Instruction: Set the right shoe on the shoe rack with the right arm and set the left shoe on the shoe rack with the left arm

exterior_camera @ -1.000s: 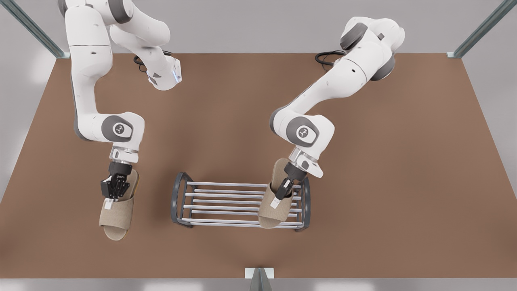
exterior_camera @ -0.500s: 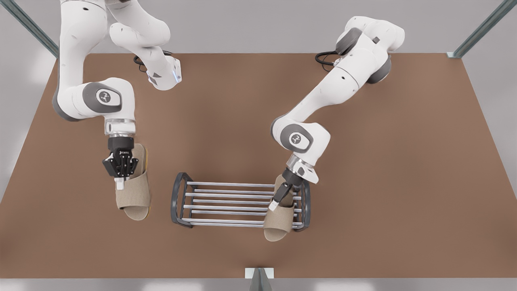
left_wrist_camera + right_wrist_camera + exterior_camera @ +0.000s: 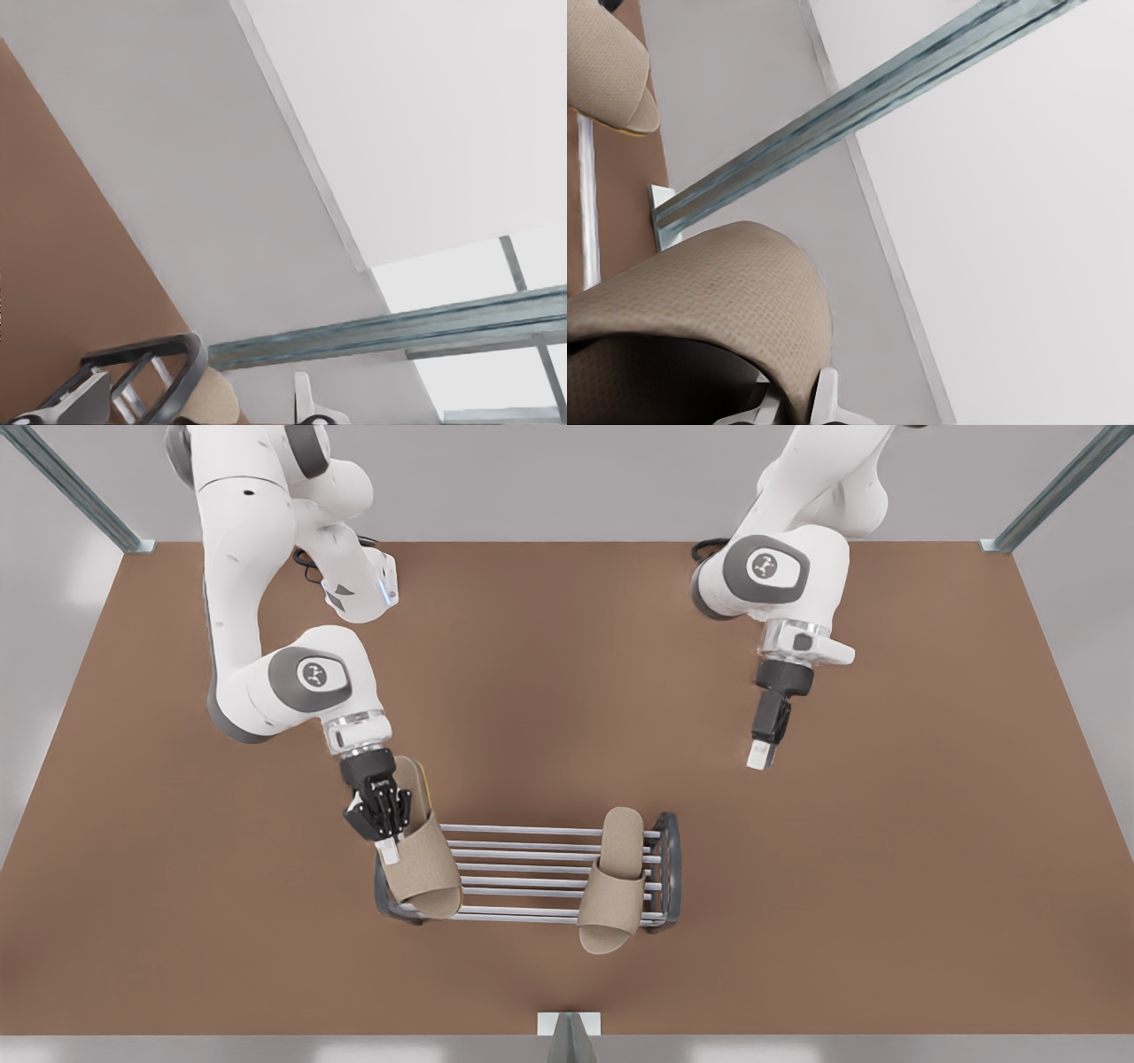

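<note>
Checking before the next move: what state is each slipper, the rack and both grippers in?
Rack: upright on the table.
Free slipper: lying flat across the bars at the front view's right end, toe overhanging the edge, nothing gripping it.
Held slipper: gripped, tilted over the rack's other end; contact with the bars unclear.
Right gripper: shut on the held slipper.
Left gripper: holding nothing, hovering away from the rack.

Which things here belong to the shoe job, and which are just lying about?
Part of the job:
- right gripper, shut on the right shoe, above the shoe rack at the front view's left end
- left shoe, lying on the rack
- left gripper, raised off to the side, waiting

Not part of it:
- table
- black cables
- metal frame post
</note>
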Available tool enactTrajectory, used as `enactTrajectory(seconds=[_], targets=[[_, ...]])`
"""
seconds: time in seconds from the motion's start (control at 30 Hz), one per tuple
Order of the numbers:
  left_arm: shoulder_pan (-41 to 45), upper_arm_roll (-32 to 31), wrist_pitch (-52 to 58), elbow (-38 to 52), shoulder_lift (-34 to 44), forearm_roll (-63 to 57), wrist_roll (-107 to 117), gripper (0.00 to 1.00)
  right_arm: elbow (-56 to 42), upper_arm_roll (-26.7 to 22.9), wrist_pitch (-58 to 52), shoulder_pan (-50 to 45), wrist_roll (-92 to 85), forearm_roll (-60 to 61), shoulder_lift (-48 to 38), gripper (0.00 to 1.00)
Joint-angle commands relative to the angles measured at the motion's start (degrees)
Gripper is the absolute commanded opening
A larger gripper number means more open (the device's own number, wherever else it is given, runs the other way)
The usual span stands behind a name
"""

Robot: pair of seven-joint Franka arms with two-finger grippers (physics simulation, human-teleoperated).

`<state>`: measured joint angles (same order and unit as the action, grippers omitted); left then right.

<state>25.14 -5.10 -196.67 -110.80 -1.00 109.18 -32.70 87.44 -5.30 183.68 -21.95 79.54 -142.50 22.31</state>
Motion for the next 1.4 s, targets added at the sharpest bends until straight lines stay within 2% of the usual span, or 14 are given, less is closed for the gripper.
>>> enactTrajectory(seconds=[0.0,0.07,0.1,0.17,0.2,0.23,0.27,0.3,0.63,0.67,0.7,0.73,1.07,1.37], targets=[[-3.17,8.87,12.0,-0.21,0.39,-0.01,-31.36,1.0,-1.65,-1.29,-0.69,-2.48,1.67,3.89,2.12,0.21],[-3.25,20.36,31.64,-0.38,-3.3,-13.25,-32.69,1.0,-2.62,-1.73,-0.78,-4.32,1.67,4.25,3.18,0.21],[-3.25,31.52,51.24,0.23,-5.84,-27.73,-31.46,1.0,-2.71,-1.82,-0.78,-4.76,1.67,4.95,4.15,0.21],[-3.25,40.08,76.75,12.34,-12.35,-66.05,-11.63,1.0,-2.62,-2.08,-1.65,-5.91,1.67,4.95,5.29,0.21],[-3.6,39.82,87.03,18.41,-13.41,-80.56,-0.47,1.0,-2.8,-2.09,-3.15,-6.35,1.67,5.04,6.52,0.21],[-8.06,33.35,98.11,23.77,-13.15,-89.81,12.36,1.0,-2.89,-2.09,-5.16,-6.44,1.58,5.04,7.57,0.21],[-13.07,24.48,103.4,27.11,-12.1,-97.27,22.72,1.0,-2.97,-2.26,-5.87,-7.13,1.67,5.13,8.36,0.21],[-19.25,10.83,104.73,27.22,-7.97,-109.16,33.93,1.0,-4.2,-2.52,-6.84,-7.23,1.58,5.13,9.77,0.21],[-20.39,8.71,102.1,27.13,-10.51,-109.7,34.11,1.0,-10.97,-5.07,-14.22,-8.37,1.58,5.65,17.86,0.21],[-20.39,8.71,102.1,27.04,-10.16,-109.35,34.29,1.0,-10.88,-5.07,-14.23,-8.37,1.5,8.2,17.86,0.6],[-20.39,8.71,102.27,27.13,-9.64,-108.82,37.62,1.0,-10.8,-5.07,-14.14,-8.54,1.58,8.47,17.86,0.89],[-21.0,9.14,104.12,26.95,-7.79,-105.14,42.1,1.0,-10.53,-5.07,-14.14,-8.54,1.76,9.43,17.86,1.0],[-21.62,8.88,105.53,26.69,-5.68,-103.9,46.86,1.0,-9.83,-5.16,-15.46,-8.11,2.55,9.17,19.18,1.0],[-21.53,8.71,105.79,26.6,-4.89,-103.99,47.82,1.0,-2.01,-5.07,-14.93,-7.93,2.37,8.11,12.85,1.0]])
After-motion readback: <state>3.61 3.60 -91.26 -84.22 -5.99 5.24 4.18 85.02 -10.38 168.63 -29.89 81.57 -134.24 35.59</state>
